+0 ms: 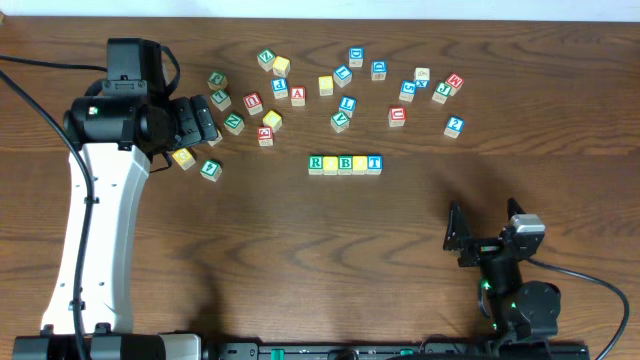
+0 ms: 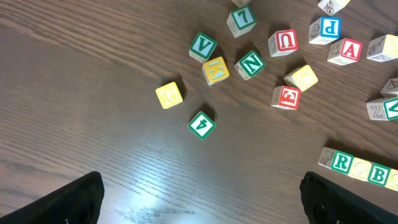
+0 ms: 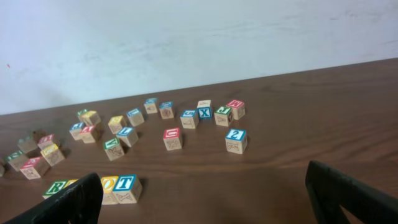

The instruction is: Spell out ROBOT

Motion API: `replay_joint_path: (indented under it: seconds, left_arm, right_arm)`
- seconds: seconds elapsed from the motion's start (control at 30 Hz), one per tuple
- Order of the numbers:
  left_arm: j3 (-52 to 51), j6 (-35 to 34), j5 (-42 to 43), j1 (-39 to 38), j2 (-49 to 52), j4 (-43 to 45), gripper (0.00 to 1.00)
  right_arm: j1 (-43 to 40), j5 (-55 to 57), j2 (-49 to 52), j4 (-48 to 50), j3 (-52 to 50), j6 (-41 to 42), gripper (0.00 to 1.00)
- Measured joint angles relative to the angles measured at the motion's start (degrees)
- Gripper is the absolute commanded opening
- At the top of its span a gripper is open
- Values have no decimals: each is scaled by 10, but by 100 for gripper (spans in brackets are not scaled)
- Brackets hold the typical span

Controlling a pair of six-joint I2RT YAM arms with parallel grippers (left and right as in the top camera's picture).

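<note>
The five ROBOT cubes stand side by side in a row [image 1: 345, 163] at mid-table: green R [image 1: 316, 163], yellow face, green B [image 1: 345, 163], yellow face, blue T [image 1: 374, 163]. In the left wrist view the row's start shows at the lower right, with the R [image 2: 341, 162] and B [image 2: 379, 174]. In the right wrist view the T [image 3: 124, 183] and the yellow O [image 3: 109, 184] beside it sit at the lower left. My left gripper [image 1: 207, 124] hovers open over the loose cubes at the left, nothing between its fingers [image 2: 81, 200]. My right gripper [image 1: 485, 222] stands open near the front right, empty.
Loose cubes lie scattered across the back of the table, among them a red A [image 1: 297, 96], a green V [image 2: 202, 45], a yellow cube [image 2: 168, 94], a green 4 [image 2: 201, 124] and a blue 2 [image 1: 454, 126]. A white wall rises behind the table.
</note>
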Motion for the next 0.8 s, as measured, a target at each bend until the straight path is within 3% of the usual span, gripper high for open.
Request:
replay_joint_path:
  seconds: [0.8]
  left_arm:
    - [0, 0, 0, 0, 0, 0, 99]
  right_arm:
    - [0, 0, -23, -17, -16, -4, 99]
